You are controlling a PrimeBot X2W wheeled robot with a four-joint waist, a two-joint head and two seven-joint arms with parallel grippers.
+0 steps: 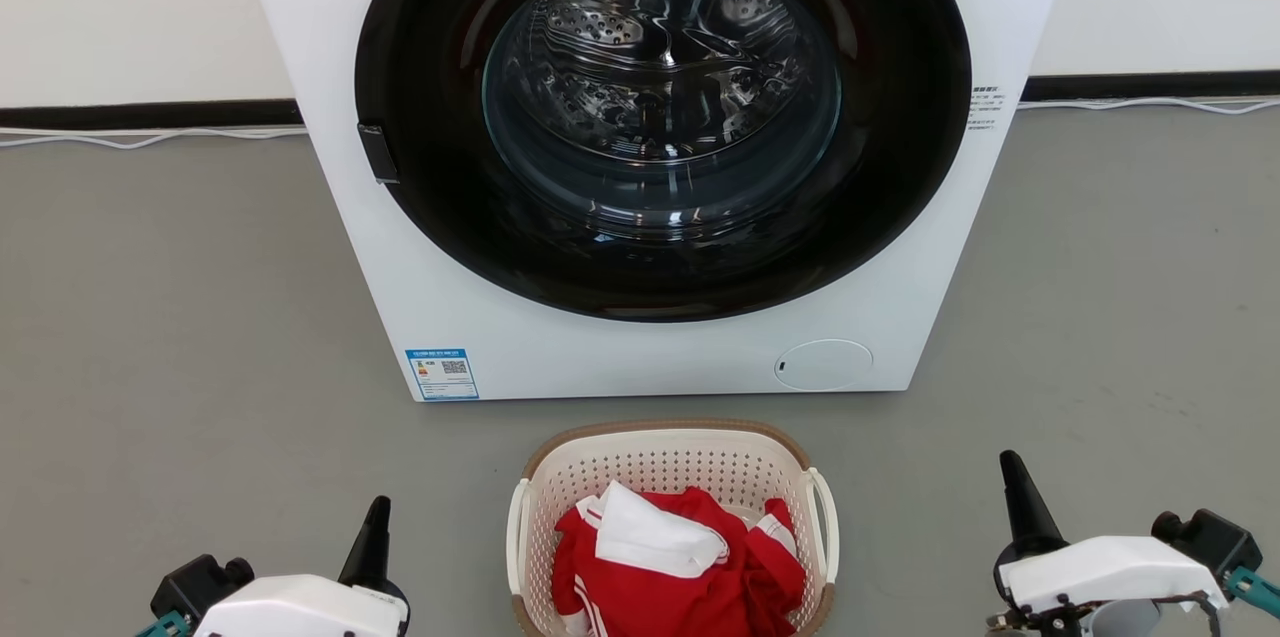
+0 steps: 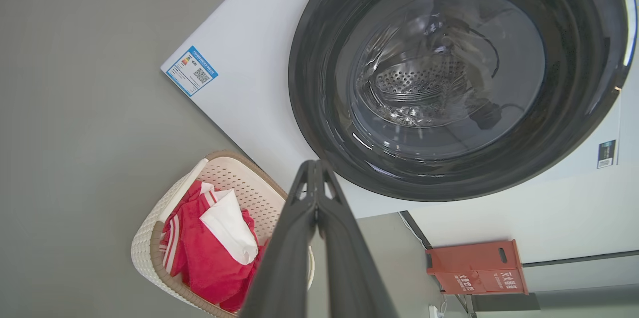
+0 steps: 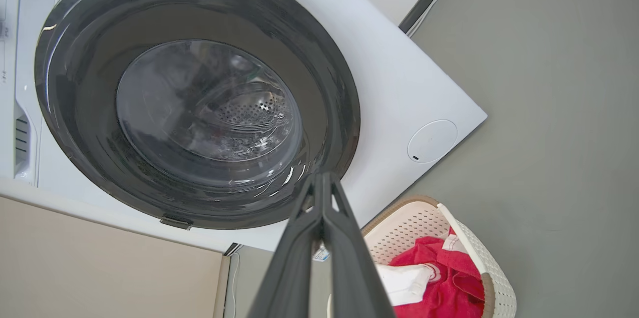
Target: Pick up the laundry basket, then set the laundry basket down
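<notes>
**Basket stands between two closed grippers**

In the head view, the laundry basket [image 1: 660, 465] stands on the grey floor [image 1: 150, 317] at the lower middle of the frame, just in front of the washer [image 1: 640, 362]. It has red and white clothes [image 1: 690, 567] inside. Its white loop handles [image 1: 828, 527] point to the left and right sides of the frame, one toward each gripper. The left gripper [image 1: 375, 527] at the lower left and the right gripper [image 1: 1018, 492] at the lower right both have their fingers pressed together and hold nothing. Neither touches the basket, and the left one seems a little nearer. I judge that lifting requires both arms to come inward to the handles. The bottom edge cuts off the basket's near end, so I cannot tell its long axis.
</notes>
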